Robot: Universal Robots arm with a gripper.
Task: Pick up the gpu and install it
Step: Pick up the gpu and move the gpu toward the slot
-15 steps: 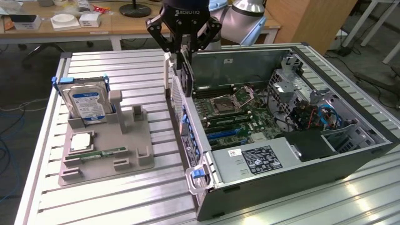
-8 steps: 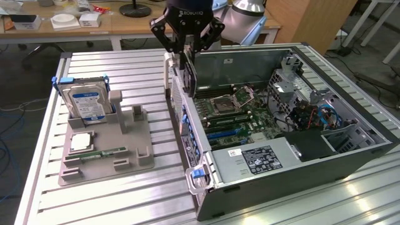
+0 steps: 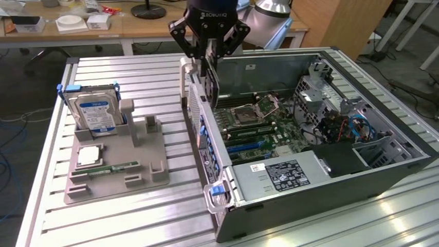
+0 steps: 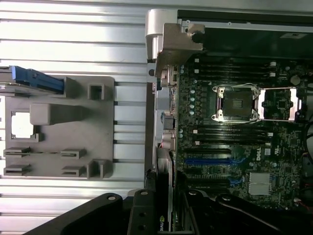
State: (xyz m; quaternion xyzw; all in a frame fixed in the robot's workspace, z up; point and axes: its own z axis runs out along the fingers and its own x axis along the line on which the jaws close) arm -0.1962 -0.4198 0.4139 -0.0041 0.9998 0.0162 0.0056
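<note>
One thin flat gpu (image 3: 213,88) in claw (image 3: 209,55)

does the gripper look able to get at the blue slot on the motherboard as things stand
Probably yes. The case lies open on its side, and nothing stands over the blue slot. The gripper, shut on the gpu, hangs over the case's rear wall, not yet above the slot.

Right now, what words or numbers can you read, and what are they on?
"ROBOTIQ", upright, above the jaws.
"DELL", sideways, on the motherboard.
"nvi", cut off at the picture's edge, on the gpu.
The drive label and the case sticker: too small to read.
</note>
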